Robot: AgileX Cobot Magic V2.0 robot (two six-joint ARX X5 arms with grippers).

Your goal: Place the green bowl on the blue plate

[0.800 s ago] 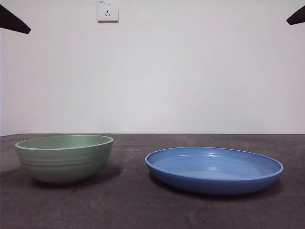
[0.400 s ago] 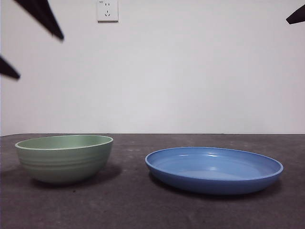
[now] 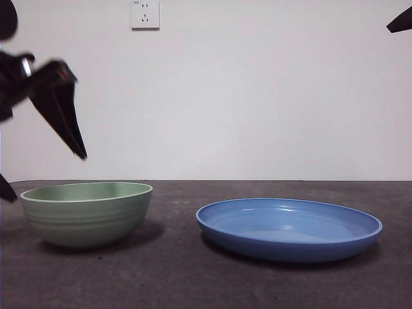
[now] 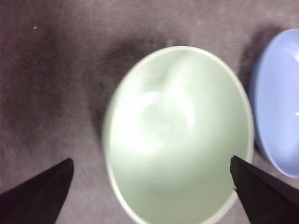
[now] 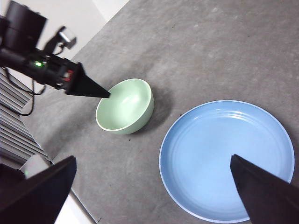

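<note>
Bowl (image 3: 87,212) sits on table beside plate (image 3: 289,228), not touching. We've got left pincer (image 4: 149,172) spread wide above it — looks rigid, glossy, prob slippery, so we'd pinch the rim wall.

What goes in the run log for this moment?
left hand: open above green bowl | bowl: on table, beside blue plate, apart | right hand: open, waiting
</note>
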